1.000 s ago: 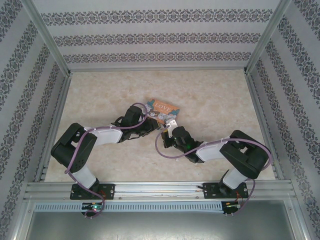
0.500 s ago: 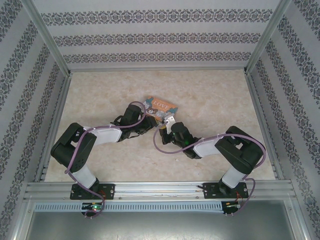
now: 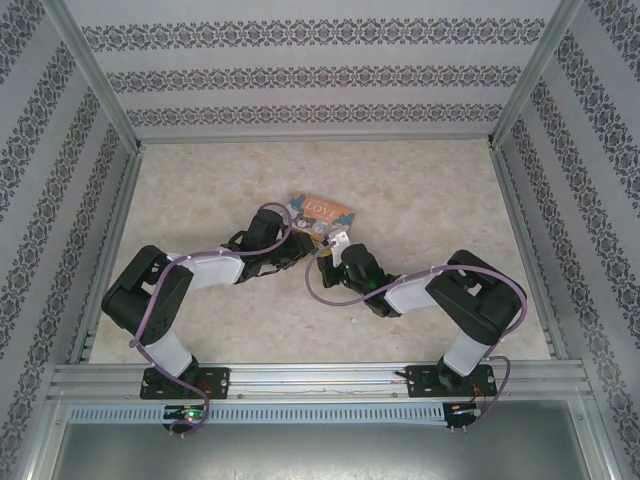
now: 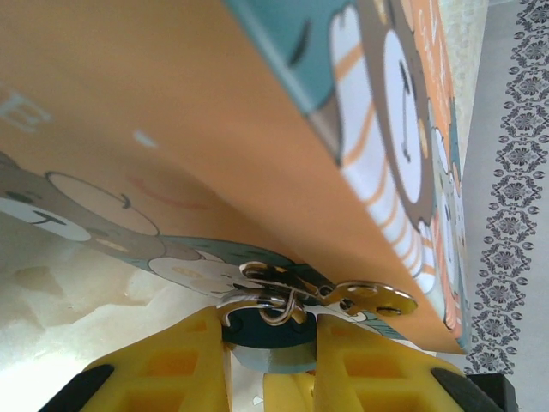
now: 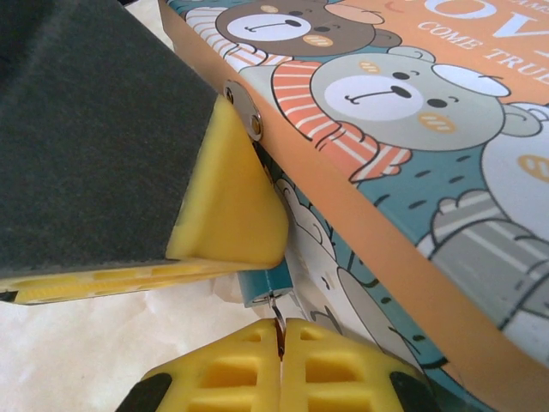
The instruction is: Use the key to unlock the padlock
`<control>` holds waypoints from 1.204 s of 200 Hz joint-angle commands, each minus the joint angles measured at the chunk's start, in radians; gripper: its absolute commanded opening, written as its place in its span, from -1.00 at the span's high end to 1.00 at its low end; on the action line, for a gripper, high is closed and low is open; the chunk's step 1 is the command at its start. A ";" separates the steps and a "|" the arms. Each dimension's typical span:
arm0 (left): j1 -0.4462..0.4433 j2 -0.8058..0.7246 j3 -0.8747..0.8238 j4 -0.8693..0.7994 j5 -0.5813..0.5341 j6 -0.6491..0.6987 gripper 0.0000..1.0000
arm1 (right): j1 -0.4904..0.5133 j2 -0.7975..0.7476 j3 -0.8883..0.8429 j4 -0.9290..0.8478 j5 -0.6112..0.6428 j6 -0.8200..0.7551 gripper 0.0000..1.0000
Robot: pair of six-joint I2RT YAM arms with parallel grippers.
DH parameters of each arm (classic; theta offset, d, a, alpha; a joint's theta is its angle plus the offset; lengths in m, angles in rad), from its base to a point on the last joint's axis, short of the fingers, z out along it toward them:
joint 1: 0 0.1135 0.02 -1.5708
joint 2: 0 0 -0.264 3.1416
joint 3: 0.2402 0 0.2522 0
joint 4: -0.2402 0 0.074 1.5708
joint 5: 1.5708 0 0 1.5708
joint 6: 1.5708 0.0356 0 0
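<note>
The tiny blue-teal padlock (image 4: 274, 352) hangs by its silvery shackle (image 4: 257, 297) from the metal hasp (image 4: 371, 299) of the cartoon-animal tin (image 4: 171, 103). My left gripper (image 4: 271, 324) is shut on the padlock body, one yellow finger on each side. In the right wrist view the padlock (image 5: 264, 285) peeks out below the left finger (image 5: 227, 202). My right gripper (image 5: 280, 342) is shut on the key (image 5: 279, 324), a thin dark sliver whose tip touches the padlock's bottom face at the keyhole. From above, both grippers meet at the tin's (image 3: 322, 212) near edge.
The tin (image 5: 412, 112) lies flat mid-table, its orange-rimmed lid close above and beside both grippers. Purple cables (image 3: 318, 290) loop off each arm. Aluminium frame rails (image 3: 110, 260) and patterned walls bound the beige table (image 3: 430, 200).
The right arm has shifted a little left and towards the tin, bringing its gripper up against the padlock. The left arm has hardly moved.
</note>
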 commanded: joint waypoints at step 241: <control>-0.035 0.092 0.006 0.095 0.088 -0.026 0.28 | 0.011 0.127 -0.041 0.291 0.003 0.152 1.00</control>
